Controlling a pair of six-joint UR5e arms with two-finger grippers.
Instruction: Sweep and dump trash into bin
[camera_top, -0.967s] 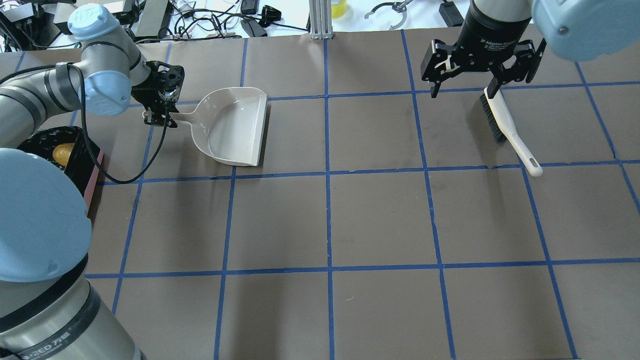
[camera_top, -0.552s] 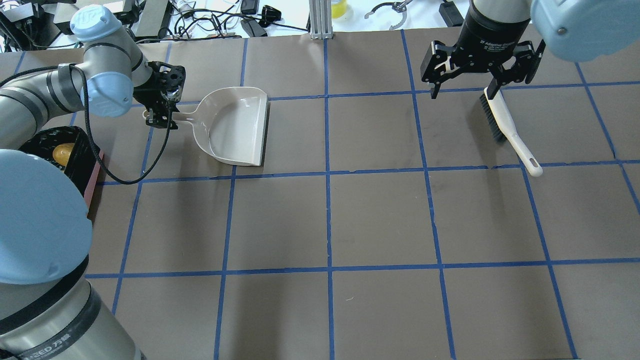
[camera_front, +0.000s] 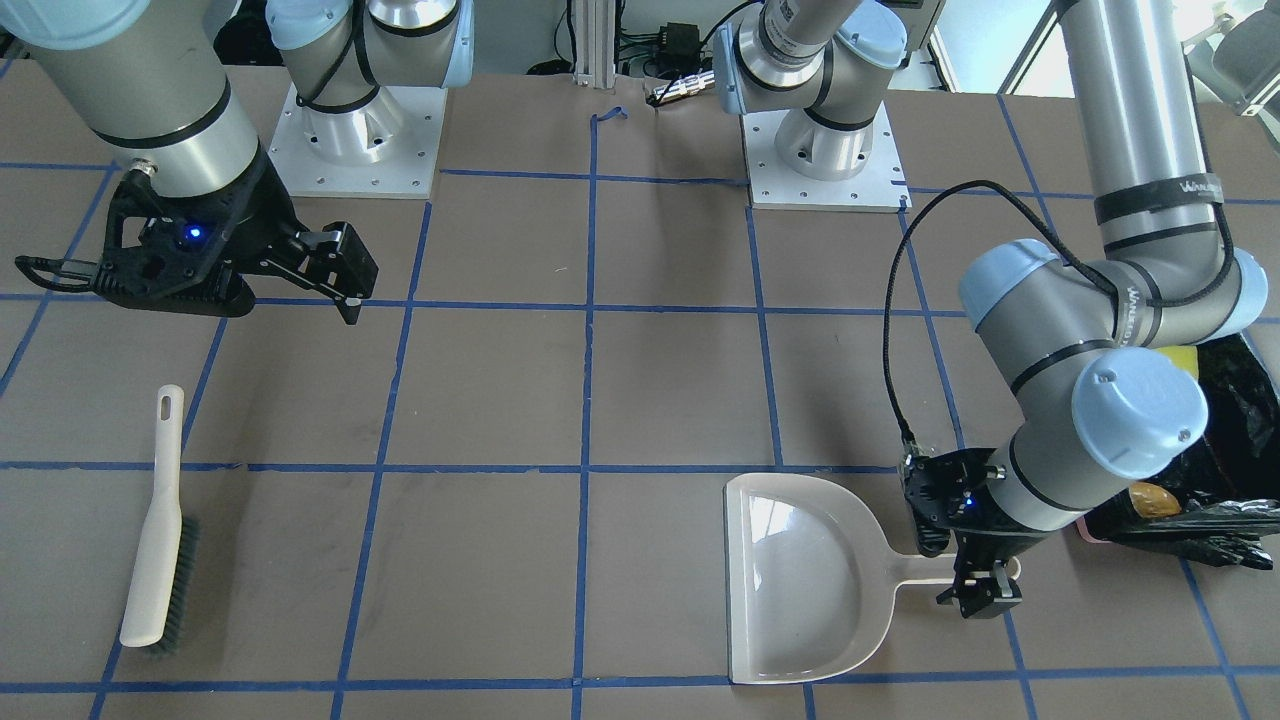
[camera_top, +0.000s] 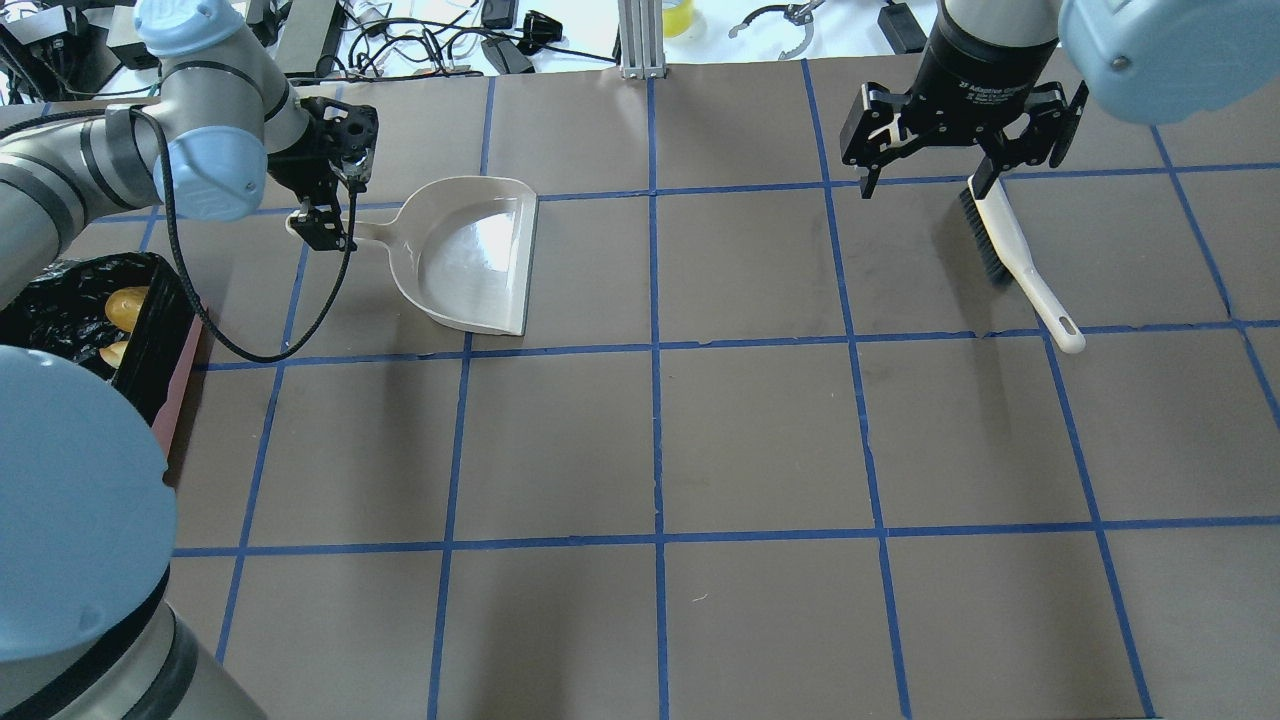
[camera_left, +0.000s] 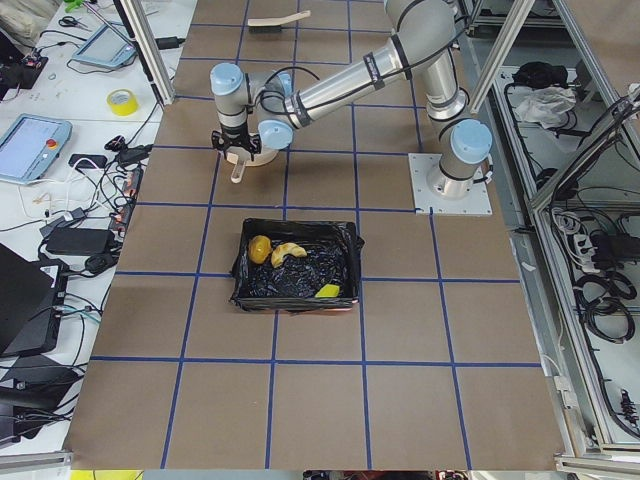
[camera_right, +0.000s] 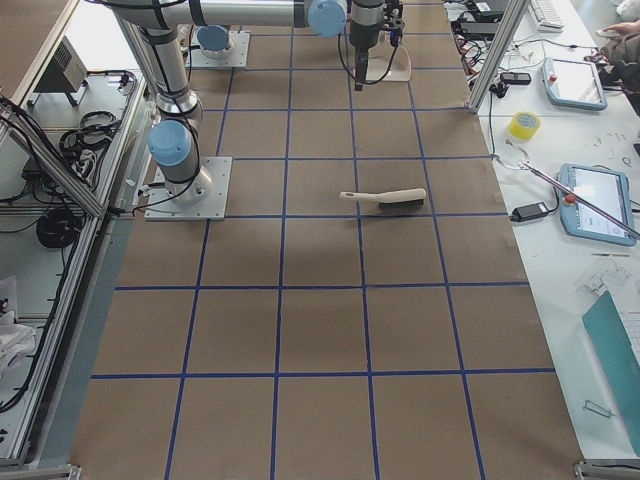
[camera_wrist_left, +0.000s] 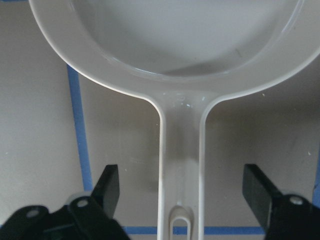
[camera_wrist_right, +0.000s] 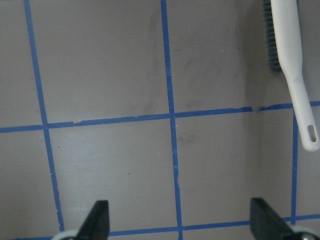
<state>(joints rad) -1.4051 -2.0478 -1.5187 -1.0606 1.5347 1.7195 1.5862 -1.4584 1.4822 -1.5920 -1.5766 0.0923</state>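
The bin, a pink box with a black bag, stands at the table's left edge. In it lie the golden-brown lump, the cream scrap and the yellow-green sponge piece. The lump also shows in the overhead view. The beige dustpan lies flat and empty on the table. My left gripper is open, its fingers apart on either side of the dustpan handle, not touching it. My right gripper is open and empty above bare table to the left of the brush.
A white brush with dark bristles lies on the table at the far right, handle pointing toward the robot. Cables and tools lie beyond the table's far edge. Blue tape lines grid the brown table.
My left arm has moved a little toward the far edge, uncovering more of the bin. The dustpan has barely shifted. The right arm and the brush have not moved.
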